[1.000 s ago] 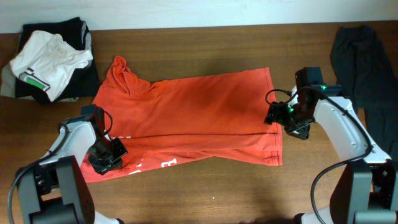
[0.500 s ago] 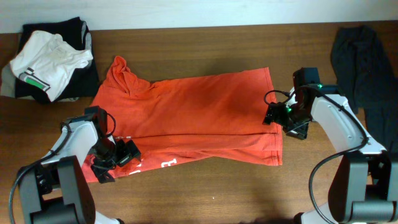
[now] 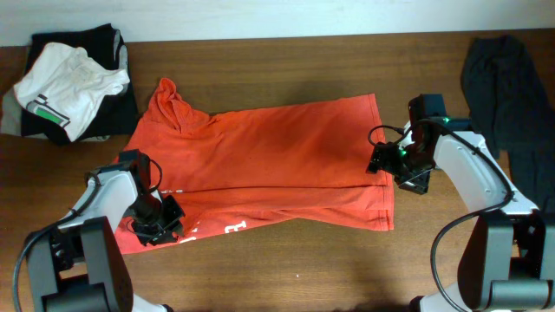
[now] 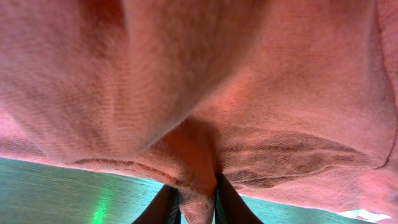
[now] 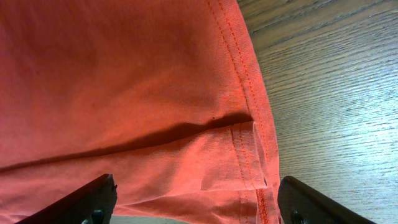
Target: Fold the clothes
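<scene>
Mid-worktop: red-orange short-sleeved T-shirt lies spread across the centre of the brown wooden worktop.
The left claw is at the shirt's 8 o'clock corner, nearly closed, pinching a bunched fold of the red fabric between its fingers. The right claw is at the shirt's 3 o'clock hem, spread wide and gripping nothing; the stitched hem lies flat beneath it.

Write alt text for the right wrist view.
The right gripper sits wide open over the stitched hem of a red-orange T-shirt, where one layer lies folded over another. Bare wooden table shows on the right.
</scene>
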You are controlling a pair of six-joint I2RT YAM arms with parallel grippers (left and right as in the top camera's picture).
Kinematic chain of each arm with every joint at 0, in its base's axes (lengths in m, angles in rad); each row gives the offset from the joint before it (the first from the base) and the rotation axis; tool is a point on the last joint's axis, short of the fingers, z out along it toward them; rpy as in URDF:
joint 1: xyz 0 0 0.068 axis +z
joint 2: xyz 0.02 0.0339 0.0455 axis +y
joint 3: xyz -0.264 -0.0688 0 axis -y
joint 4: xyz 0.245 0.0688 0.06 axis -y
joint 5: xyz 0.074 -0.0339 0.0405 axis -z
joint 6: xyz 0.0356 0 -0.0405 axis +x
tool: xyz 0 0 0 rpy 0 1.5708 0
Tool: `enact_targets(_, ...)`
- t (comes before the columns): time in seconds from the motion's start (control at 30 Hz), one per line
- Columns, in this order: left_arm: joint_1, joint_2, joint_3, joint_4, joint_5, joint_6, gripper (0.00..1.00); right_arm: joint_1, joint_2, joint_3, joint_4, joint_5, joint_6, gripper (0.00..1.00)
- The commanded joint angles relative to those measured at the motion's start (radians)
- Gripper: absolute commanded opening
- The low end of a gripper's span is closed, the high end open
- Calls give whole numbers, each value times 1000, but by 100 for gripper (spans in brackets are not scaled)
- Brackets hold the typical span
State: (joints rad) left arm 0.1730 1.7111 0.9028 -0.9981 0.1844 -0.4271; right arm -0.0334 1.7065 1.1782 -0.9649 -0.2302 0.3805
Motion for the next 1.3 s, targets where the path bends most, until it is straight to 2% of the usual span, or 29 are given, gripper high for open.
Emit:
enact_targets(0.0, -3, 8, -12, 3, 10, 2, 10, -5, 6, -2, 0, 5, -10, 87)
enact_targets(0.03, -3, 8, -12, 6, 11, 1, 1, -5, 6, -2, 0, 5, -10, 87)
enact_targets(0.4, -3, 8, -12, 106, 11, 1, 1, -5, 48, -30, -10, 0, -9, 87)
enact_targets(0.53, -3, 8, -12, 109, 11, 2, 1, -6, 71, -92, 72, -2, -6, 74)
enact_targets(0.6, -3, 8, -12, 108, 11, 2, 1, -6, 72, -94, 72, -2, -6, 65)
enact_targets(0.7, -3, 8, -12, 108, 11, 2, 1, -6, 74, -99, 73, 42, -6, 60)
enact_targets(0.8, -3, 8, -12, 108, 11, 2, 1, -6, 74, -117, 82, 50, -6, 48)
enact_targets(1.17, -3, 8, -12, 108, 11, 2, 1, -6, 74, -151, 90, 73, -7, 48)
enact_targets(1.27, -3, 8, -12, 107, 11, 2, 1, -6, 74, -152, 86, 73, -6, 28)
